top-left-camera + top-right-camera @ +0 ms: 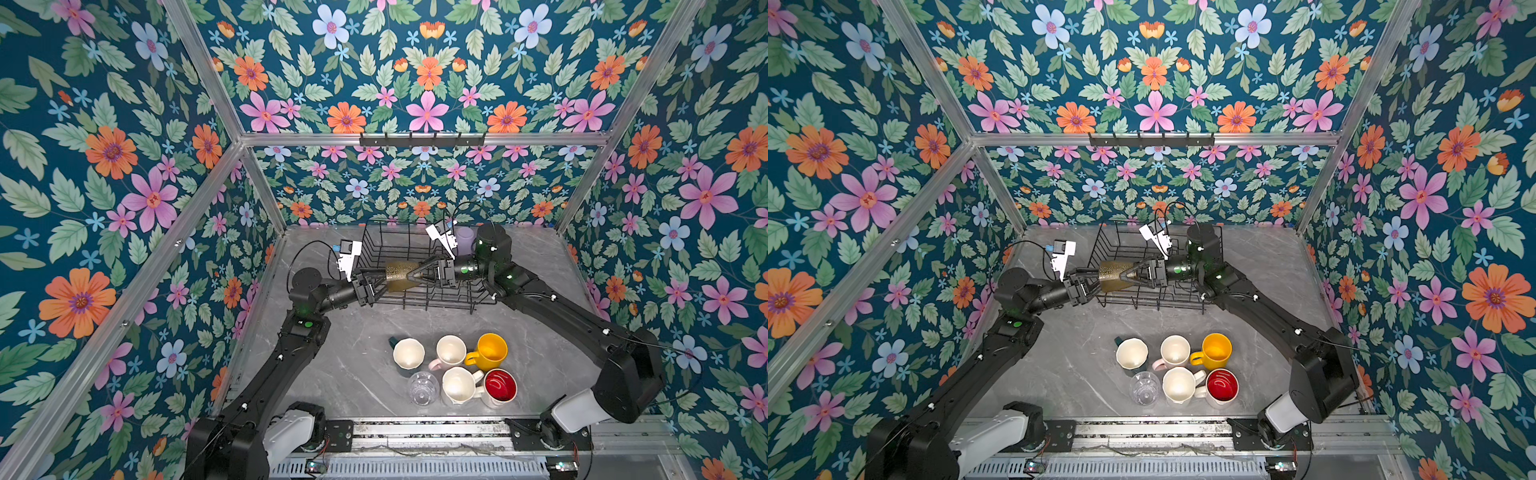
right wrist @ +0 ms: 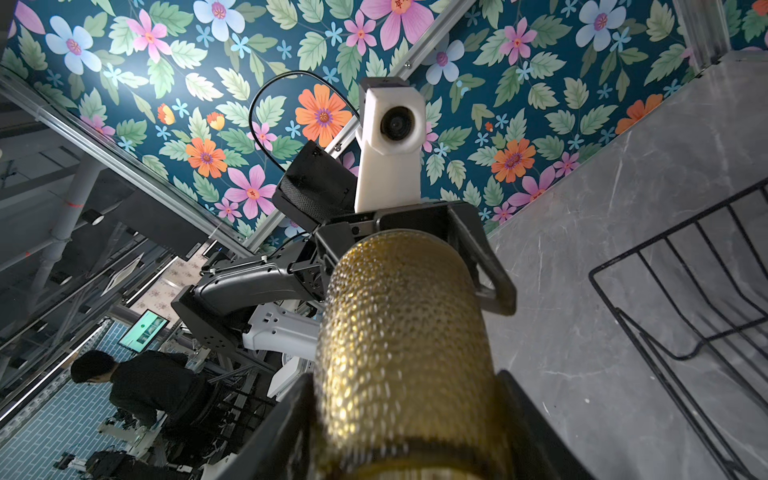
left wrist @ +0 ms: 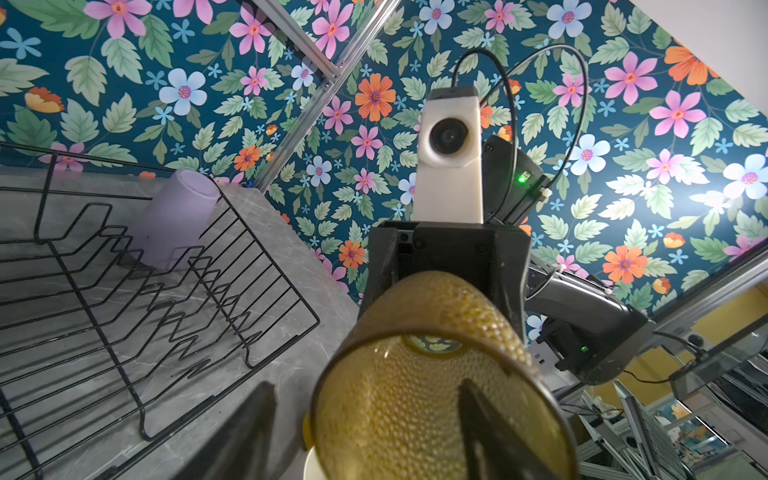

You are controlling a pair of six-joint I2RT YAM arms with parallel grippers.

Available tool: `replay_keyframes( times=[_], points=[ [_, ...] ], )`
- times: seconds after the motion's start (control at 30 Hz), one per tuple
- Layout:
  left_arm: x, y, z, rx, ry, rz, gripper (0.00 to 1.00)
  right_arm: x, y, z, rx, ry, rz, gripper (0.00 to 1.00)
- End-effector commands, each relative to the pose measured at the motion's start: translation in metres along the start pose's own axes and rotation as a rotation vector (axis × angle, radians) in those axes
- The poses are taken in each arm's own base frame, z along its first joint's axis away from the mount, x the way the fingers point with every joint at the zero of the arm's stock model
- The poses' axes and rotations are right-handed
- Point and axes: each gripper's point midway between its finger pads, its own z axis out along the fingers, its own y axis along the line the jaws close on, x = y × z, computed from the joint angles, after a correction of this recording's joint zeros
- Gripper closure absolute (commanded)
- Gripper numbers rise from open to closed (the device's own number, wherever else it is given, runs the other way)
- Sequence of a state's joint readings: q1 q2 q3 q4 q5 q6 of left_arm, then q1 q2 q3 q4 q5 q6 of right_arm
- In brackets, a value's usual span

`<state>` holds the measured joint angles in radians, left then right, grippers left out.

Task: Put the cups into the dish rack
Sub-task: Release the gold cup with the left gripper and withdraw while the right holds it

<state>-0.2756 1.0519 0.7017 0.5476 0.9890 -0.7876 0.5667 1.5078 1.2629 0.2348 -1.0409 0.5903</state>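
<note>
An olive-brown glass (image 1: 397, 276) (image 1: 1115, 274) hangs on its side over the left end of the black wire dish rack (image 1: 432, 299). My right gripper (image 1: 415, 274) (image 2: 405, 415) is shut on its base end. My left gripper (image 1: 376, 282) (image 3: 370, 415) is open at the glass's mouth (image 3: 436, 374); one finger (image 3: 490, 428) is inside the rim, the other outside. A lilac tumbler (image 1: 465, 241) (image 3: 178, 216) leans in the rack's far right corner. Near the front stand a teal mug (image 1: 408, 353), pink mug (image 1: 451, 350), yellow mug (image 1: 491, 351), white mug (image 1: 459, 384), red-lined mug (image 1: 500, 386) and clear glass (image 1: 423, 387).
The grey marble table (image 1: 332, 353) is walled by floral panels on three sides. A metal rail (image 1: 428, 430) with both arm bases runs along the front edge. The rack's upright dividers (image 3: 124, 291) fill its floor.
</note>
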Motion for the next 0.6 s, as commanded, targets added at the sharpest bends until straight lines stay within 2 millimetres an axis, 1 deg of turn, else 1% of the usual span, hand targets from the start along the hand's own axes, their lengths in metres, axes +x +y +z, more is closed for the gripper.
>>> replay_keyframes(
  times=[0.0, 0.1, 0.17, 0.2, 0.3, 0.37, 0.4, 0.43, 0.5, 0.57],
  points=[
    [0.001, 0.008, -0.003, -0.064, -0.002, 0.049, 0.12, -0.010, 0.001, -0.011, 0.056, -0.041, -0.031, 1.00],
    [0.000, 0.022, -0.008, -0.171, -0.013, 0.074, 0.08, -0.010, -0.003, -0.026, 0.121, -0.057, -0.031, 1.00],
    [-0.007, 0.043, -0.019, -0.333, -0.049, 0.074, 0.06, -0.011, -0.010, -0.040, 0.203, -0.077, -0.033, 1.00],
    [-0.010, 0.054, -0.027, -0.423, -0.074, 0.075, 0.04, -0.011, -0.016, -0.048, 0.256, -0.087, -0.036, 1.00],
    [-0.020, 0.076, -0.053, -0.624, -0.165, 0.098, 0.02, -0.011, -0.028, -0.068, 0.425, -0.096, -0.067, 1.00],
    [-0.025, 0.089, -0.074, -0.751, -0.239, 0.095, 0.01, -0.010, -0.034, -0.079, 0.520, -0.086, -0.083, 1.00],
    [-0.027, 0.096, -0.088, -0.833, -0.282, 0.084, 0.01, -0.011, -0.037, -0.084, 0.565, -0.082, -0.089, 1.00],
    [-0.027, 0.101, -0.101, -0.896, -0.317, 0.076, 0.00, -0.012, -0.040, -0.088, 0.600, -0.079, -0.096, 1.00],
    [-0.029, 0.105, -0.124, -0.992, -0.393, 0.075, 0.00, -0.014, -0.049, -0.097, 0.686, -0.070, -0.103, 1.00],
    [-0.030, 0.098, -0.133, -0.997, -0.443, 0.095, 0.00, -0.016, -0.060, -0.107, 0.783, -0.053, -0.102, 1.00]
  ],
)
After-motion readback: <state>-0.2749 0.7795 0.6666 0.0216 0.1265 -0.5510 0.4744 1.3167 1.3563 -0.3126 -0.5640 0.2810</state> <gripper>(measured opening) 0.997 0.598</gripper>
